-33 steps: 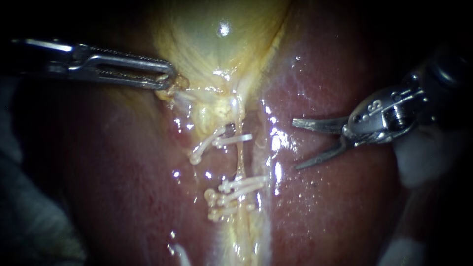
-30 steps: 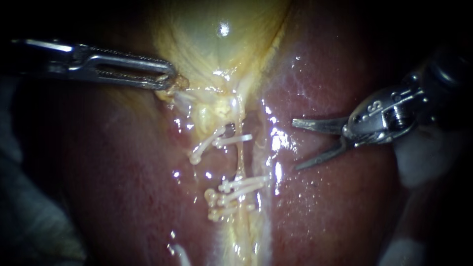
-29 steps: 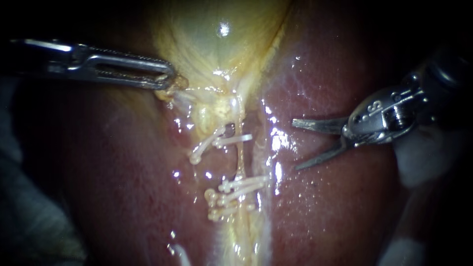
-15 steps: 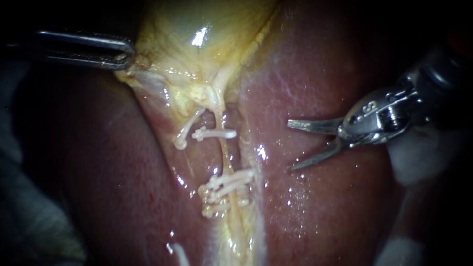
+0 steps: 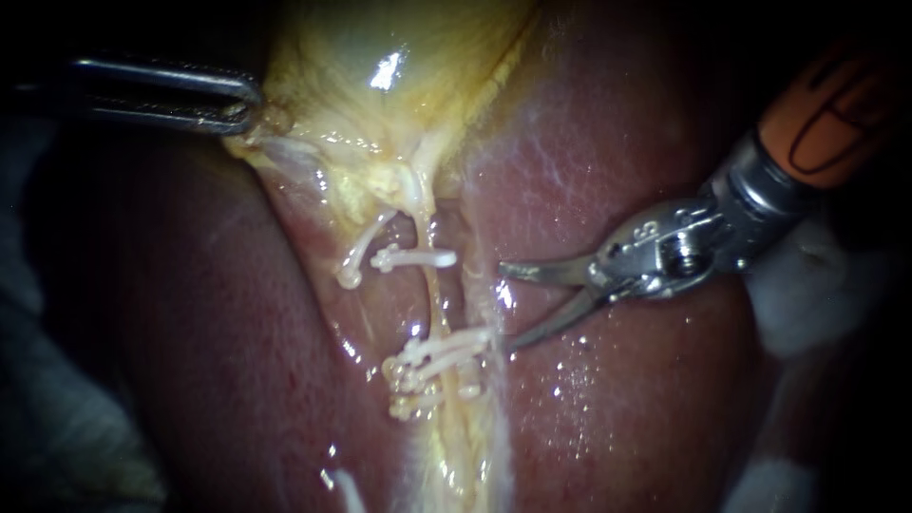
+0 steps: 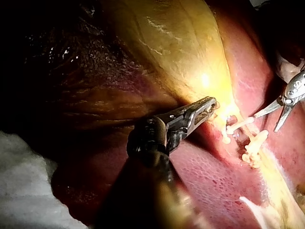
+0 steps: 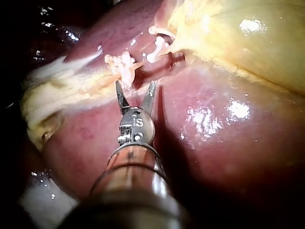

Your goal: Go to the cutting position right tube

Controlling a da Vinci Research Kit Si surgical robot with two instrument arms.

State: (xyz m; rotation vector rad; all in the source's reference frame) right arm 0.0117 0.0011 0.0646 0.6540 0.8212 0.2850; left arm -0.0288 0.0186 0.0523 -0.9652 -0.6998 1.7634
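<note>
R instrument (image 5: 506,307): curved metal blades wide open, holding nothing, tips just beside thin pale tube (image 5: 434,296) btwn white plastic clips (image 5: 415,257). L instrument (image 5: 247,101): jaws clamped on yellowish glossy gallbladder (image 5: 380,57) edge.

The liver (image 5: 617,408) is viewed closely, face-on, by the endoscope; the left instrument (image 6: 208,107) and right instrument (image 7: 136,85) are each seen from behind, seemingly from farther back; the clips (image 5: 432,359) are shared by all three

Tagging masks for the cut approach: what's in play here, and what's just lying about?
In play: right instrument, tube, clips, left instrument holding the gallbladder.
Lying about: liver, gauze.
</note>
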